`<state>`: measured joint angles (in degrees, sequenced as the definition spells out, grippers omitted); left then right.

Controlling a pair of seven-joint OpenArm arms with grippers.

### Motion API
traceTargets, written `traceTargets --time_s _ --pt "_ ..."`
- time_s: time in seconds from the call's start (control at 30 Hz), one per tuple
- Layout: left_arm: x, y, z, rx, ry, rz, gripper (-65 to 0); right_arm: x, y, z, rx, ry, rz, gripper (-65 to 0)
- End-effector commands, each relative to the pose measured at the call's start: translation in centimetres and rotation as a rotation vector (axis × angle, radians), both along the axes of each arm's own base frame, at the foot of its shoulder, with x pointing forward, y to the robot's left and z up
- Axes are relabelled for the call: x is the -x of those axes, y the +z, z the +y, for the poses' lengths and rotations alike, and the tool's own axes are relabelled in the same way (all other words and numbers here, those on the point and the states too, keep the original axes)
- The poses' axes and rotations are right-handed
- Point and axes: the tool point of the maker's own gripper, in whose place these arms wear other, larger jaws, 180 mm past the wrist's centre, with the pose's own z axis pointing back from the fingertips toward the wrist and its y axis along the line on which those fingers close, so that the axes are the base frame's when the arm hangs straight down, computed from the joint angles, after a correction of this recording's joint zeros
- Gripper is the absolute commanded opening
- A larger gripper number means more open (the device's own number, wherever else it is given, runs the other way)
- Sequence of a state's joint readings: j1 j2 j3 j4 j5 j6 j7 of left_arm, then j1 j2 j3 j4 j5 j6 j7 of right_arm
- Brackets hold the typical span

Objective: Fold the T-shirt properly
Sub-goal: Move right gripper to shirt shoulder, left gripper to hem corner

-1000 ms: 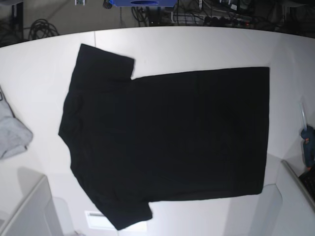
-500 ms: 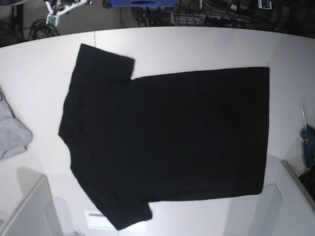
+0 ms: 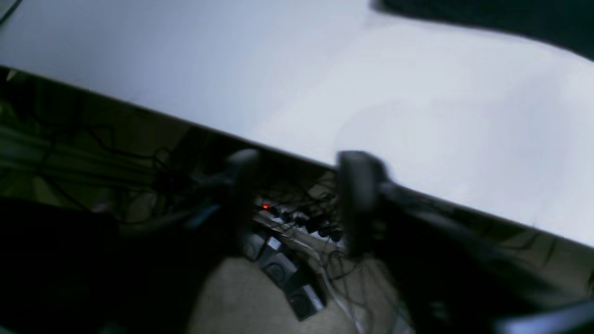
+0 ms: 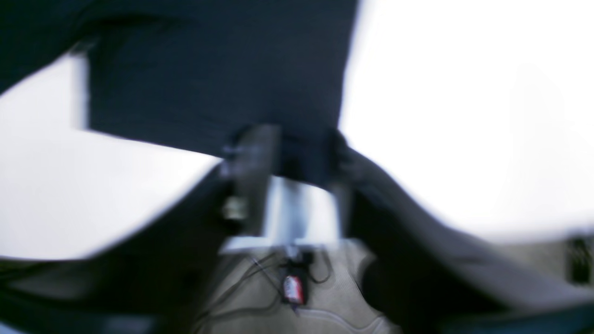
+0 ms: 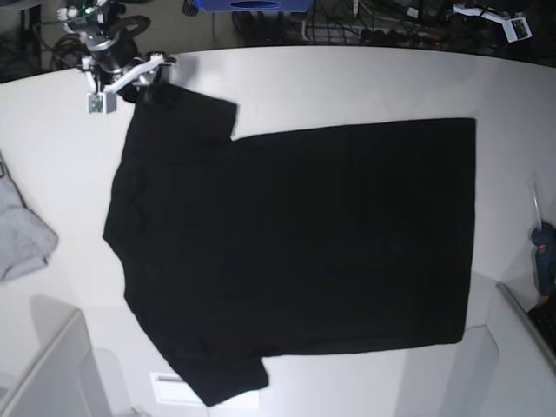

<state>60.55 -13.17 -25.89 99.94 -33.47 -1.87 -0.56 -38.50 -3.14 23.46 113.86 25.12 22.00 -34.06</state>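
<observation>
The big plain black cloth T-shirt lies flat on the white table; right gripper and left gripper both hang spread, pinching nothing.

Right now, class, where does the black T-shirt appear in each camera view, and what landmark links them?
Base: the T-shirt lies flat across the middle of the picture.
Left wrist: only a dark strip at the top right corner.
Right wrist: fills the upper left.
Shared landmark: the white table.

Both wrist views motion-blurred; base view sharp, evenly lit; white table glare-bright.
</observation>
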Motion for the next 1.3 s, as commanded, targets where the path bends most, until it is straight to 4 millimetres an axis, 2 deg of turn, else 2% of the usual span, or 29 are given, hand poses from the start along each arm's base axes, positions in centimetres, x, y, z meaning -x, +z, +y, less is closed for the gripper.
traceTargets --time_s 0.0,0.07,0.2,0.37,0.47,0.6,0.67,0.73,0.9,0.97,1.0,1.1,1.13,1.27 --pt "-0.5 0.8 0.2 0.006 -0.013 -0.034 -29.5 -0.8 0.8 0.1 -0.014 0.014 -0.041 -28.1" --pt "-1.4 1.0 -0.7 0.066 -0.030 -0.078 -26.2 -2.0 0.9 0.3 -0.044 0.011 -0.062 -25.4" --pt "-2.2 1.6 -0.8 0.119 -0.025 -0.130 -25.8 -3.7 0.9 -2.0 -0.030 -0.058 -0.087 -27.9" --pt "-2.9 2.0 0.1 0.109 -0.005 -0.154 -25.8 -4.4 -1.1 -5.1 -0.030 -0.135 -0.016 -27.9" --pt "-3.6 0.9 -0.5 0.148 -0.014 -0.105 -25.8 -4.4 -2.5 -6.0 -0.052 -0.167 0.036 -27.9" --pt "-4.5 0.0 -0.4 0.184 -0.002 -0.056 -25.8 -4.0 -3.9 -5.3 -0.082 -0.157 0.078 -27.9" --pt "-5.0 0.0 -0.6 0.207 0.007 -0.070 -26.0 -4.0 -4.1 -3.9 -0.090 -0.096 0.078 -27.9" --pt "-5.3 0.3 0.1 0.212 0.024 -0.079 -26.0 -4.1 -4.1 -3.2 -0.094 -0.056 0.075 -28.1" --pt "-6.0 0.2 1.3 0.235 0.081 -0.049 -26.0 -3.3 -5.4 -2.8 -0.117 -0.058 0.111 -28.4" --pt "-6.6 0.1 1.3 0.248 0.082 -0.041 -26.0 -2.9 -5.9 -2.7 -0.126 -0.059 0.127 -31.7" --pt "-7.0 0.1 1.2 0.254 0.078 -0.045 -26.0 -2.8 -6.2 -2.7 -0.131 -0.059 0.135 -36.2" --pt "-8.3 0.3 1.1 0.260 0.075 -0.074 -26.0 -2.4 -6.8 -2.5 -0.143 -0.064 0.152 -59.6" --pt "-8.6 0.4 1.1 0.259 0.073 -0.082 -26.0 -2.4 -6.9 -2.5 -0.145 -0.063 0.156 -65.0" --pt "-9.3 -0.3 1.4 0.279 0.095 -0.096 -26.0 -2.3 -7.0 -2.4 -0.148 -0.063 0.162 -65.0"
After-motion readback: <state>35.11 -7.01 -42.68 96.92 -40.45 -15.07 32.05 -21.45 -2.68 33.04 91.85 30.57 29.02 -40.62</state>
